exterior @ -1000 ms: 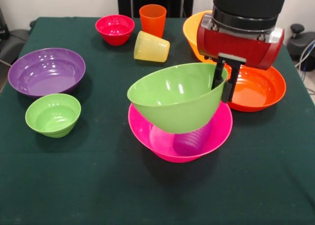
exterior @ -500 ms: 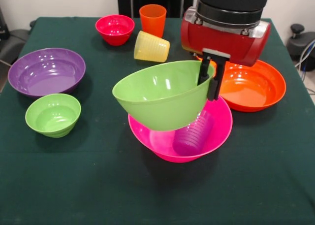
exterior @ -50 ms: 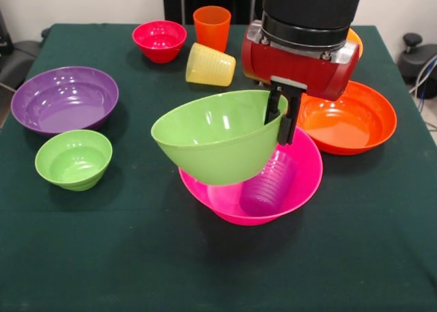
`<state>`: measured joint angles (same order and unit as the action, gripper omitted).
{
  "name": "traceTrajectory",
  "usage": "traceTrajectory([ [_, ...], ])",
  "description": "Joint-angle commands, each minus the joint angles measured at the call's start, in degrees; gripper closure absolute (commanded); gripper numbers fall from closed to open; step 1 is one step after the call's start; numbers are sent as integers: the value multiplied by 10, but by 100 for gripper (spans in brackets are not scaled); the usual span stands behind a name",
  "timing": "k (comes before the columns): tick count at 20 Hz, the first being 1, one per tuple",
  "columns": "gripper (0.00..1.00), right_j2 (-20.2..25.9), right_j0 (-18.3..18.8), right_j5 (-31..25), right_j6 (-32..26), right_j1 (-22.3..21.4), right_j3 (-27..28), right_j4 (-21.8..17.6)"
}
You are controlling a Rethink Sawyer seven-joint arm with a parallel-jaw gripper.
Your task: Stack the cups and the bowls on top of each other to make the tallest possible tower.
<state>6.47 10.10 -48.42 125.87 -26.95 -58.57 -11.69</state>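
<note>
We note the gripper (exterior @ -50 ms: 281, 117) clamping the medium green bowl's (exterior @ -50 ms: 215, 143) rim above the pink bowl (exterior @ -50 ms: 304, 182) and purple cup (exterior @ -50 ms: 268, 188); most pieces sit unstacked.

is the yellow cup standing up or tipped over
Tipped over. The ribbed translucent yellow plastic cup lies on its side on the green tablecloth, in front of the upright orange cup.

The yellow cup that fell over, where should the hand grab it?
The yellow cup lies on its side beside the upright orange cup, so its rim can't be pinched from above. Probably best to come straight down and close across its ribbed middle. The hand is busy now, holding the green bowl by its rim.
</note>
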Motion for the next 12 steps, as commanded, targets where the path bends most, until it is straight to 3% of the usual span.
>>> traceTrajectory([
  [1,100,11,-3,57,-7,8,-99,-30],
  [12,100,7,-11,79,10,2,-131,-20],
])
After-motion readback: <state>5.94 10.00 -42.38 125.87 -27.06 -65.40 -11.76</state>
